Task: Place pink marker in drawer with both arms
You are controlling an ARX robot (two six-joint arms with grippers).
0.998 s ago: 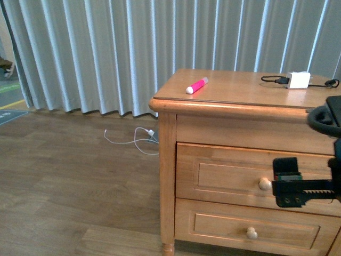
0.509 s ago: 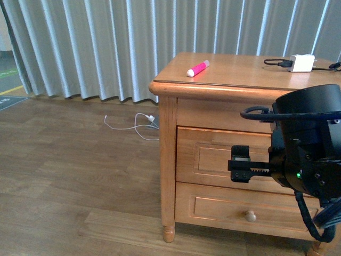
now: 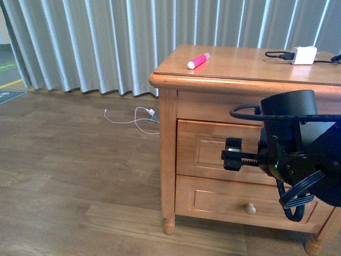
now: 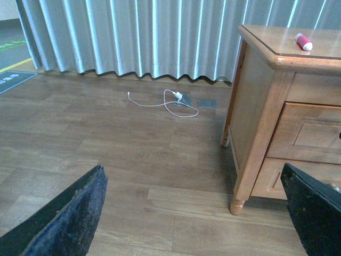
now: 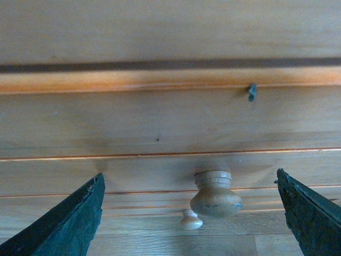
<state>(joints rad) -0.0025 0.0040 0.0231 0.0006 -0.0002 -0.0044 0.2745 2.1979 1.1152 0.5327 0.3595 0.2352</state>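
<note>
The pink marker [image 3: 197,61] lies on the nightstand top near its front left corner; it also shows in the left wrist view [image 4: 304,41]. The drawer [image 3: 208,152] is shut. My right gripper [image 3: 233,154] is open in front of the drawer's front panel. In the right wrist view the drawer's pale round knob [image 5: 214,194] sits between the open fingers [image 5: 64,224], untouched, with my right gripper [image 5: 192,221] close to it. My left gripper [image 4: 192,224] is open and empty above the floor, left of the nightstand; the drawer's front [image 4: 317,136] shows at its edge.
A white charger block [image 3: 301,55] with a black cable lies at the back right of the top. A lower drawer with its own knob [image 3: 250,208] sits beneath. A white cable [image 3: 136,120] lies on the wooden floor by the curtain [image 3: 106,42].
My right arm has come further into view and its gripper has moved left across the drawer front. The front view has tilted down, showing more of the nightstand.
</note>
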